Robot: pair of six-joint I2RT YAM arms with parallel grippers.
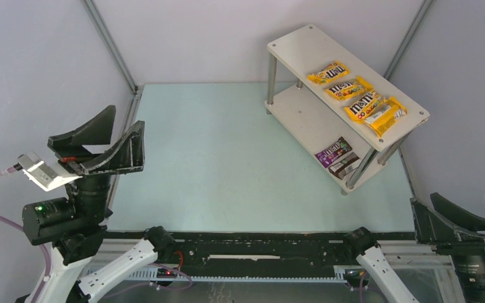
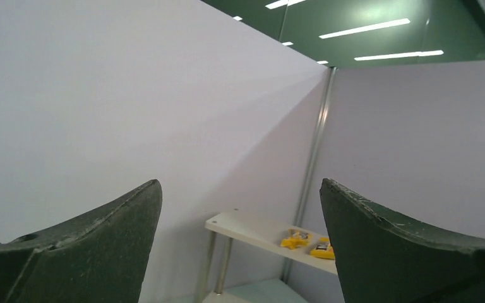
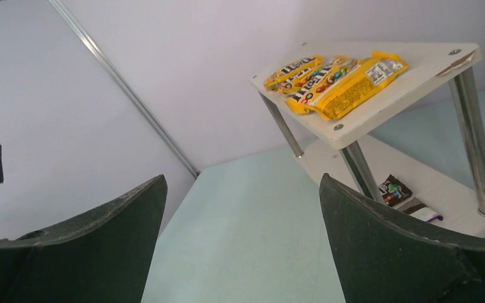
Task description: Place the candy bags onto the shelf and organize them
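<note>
The shelf [image 1: 303,47] is a white two-tier unit on silver round legs. It stands at the far right of the pale green counter [image 1: 227,145], set at a slant to the back wall.

Four yellow-orange packets with dark lettering lie flat in a row along its top board:
- The far yellow bag [image 1: 328,72] lies just apart from the others.
- The second yellow bag [image 1: 348,88] touches the third.
- The third yellow bag [image 1: 367,104] touches or slightly overlaps the fourth.
- The near yellow bag [image 1: 386,117] lies close to the board's near end. It seems to be turned back-side up, showing a pale printed panel.

On the lower board, near the front legs, the purple bag [image 1: 333,151] and the dark brown bag [image 1: 344,165] lie flat side by side, touching. That makes six bags in all, every one on the shelf: four yellow, one purple, one brown.

The left claw [image 1: 110,142] is raised at the counter's left edge, well apart from the shelf. Its two dark fingers are spread wide with nothing between them. The right claw [image 1: 458,224] sits at the near right corner, below the shelf's near end. It is likewise spread wide, gripping nothing and touching nothing. In each wrist view, wall, counter and part of the shelf with yellow bags show between the fingertips
</note>
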